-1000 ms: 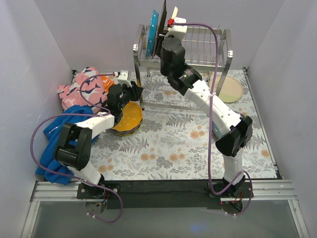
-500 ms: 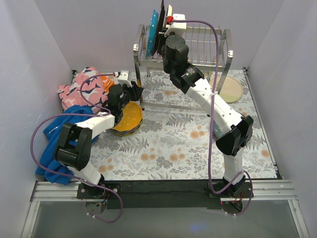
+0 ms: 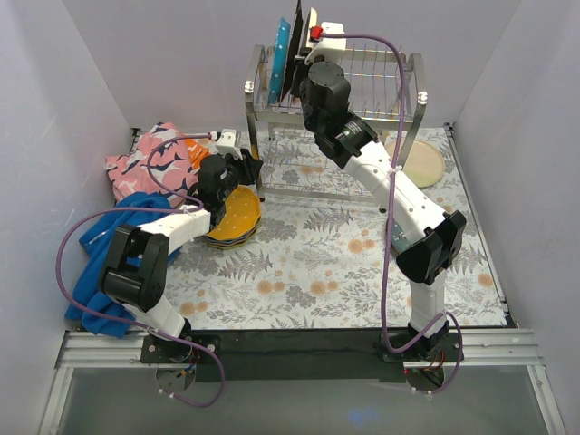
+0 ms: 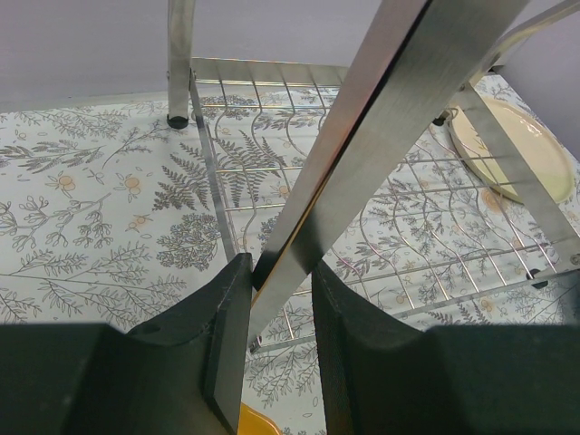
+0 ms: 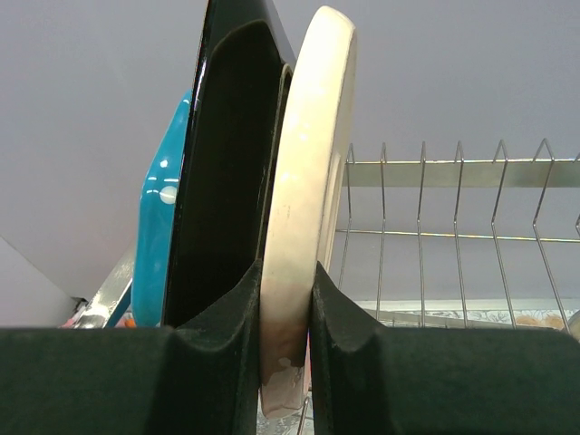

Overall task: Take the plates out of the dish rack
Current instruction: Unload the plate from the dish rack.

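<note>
Standing upright at the top of the dish rack (image 3: 367, 86), a cream plate (image 5: 308, 181) is clamped by the right hand (image 5: 285, 304), beside a black plate (image 5: 222, 163) and a teal plate (image 5: 159, 227); a rack leg (image 4: 362, 154) is gripped by the left hand (image 4: 281, 313).

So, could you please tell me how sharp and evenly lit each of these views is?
Top external: soft, even light, sharp throughout, no harsh shadows. Left wrist: the chrome rack leg between the jaws is very close and streaked with reflections. Right wrist: the cream plate in the jaws looks slightly soft, and a small white printed dot sits on the teal plate.
</note>
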`<state>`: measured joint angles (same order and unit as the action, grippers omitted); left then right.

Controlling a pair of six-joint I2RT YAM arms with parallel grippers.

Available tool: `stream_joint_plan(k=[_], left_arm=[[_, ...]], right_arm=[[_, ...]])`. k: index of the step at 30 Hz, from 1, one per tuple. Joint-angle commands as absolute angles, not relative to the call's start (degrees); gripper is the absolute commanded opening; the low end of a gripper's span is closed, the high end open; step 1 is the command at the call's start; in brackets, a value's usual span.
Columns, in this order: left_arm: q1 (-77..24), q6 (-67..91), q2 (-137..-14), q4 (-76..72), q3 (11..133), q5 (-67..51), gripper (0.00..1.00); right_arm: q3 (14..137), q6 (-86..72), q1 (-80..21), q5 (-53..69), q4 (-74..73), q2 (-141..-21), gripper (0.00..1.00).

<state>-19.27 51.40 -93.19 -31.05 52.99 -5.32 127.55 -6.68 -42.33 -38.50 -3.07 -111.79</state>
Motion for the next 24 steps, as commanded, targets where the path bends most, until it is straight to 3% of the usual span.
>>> stream_joint_plan(k=[1, 15, 24], left_arm=[[-17.75, 51.07, -93.16, -27.07, 53.61, 1.05, 0.0], [-17.67, 51.24, -93.6, -26.98, 53.96, 1.5, 0.0], [-17.67, 51.33, -93.95, -26.81, 54.14, 0.88, 0.0]], right_arm=[[133.68, -5.62, -37.88, -36.92, 11.16, -103.18, 0.01], [133.6, -8.17, -36.65, -28.3, 11.34, -102.13, 0.01], [124.73, -9.31, -36.39, -32.69, 10.9, -99.15, 0.01]])
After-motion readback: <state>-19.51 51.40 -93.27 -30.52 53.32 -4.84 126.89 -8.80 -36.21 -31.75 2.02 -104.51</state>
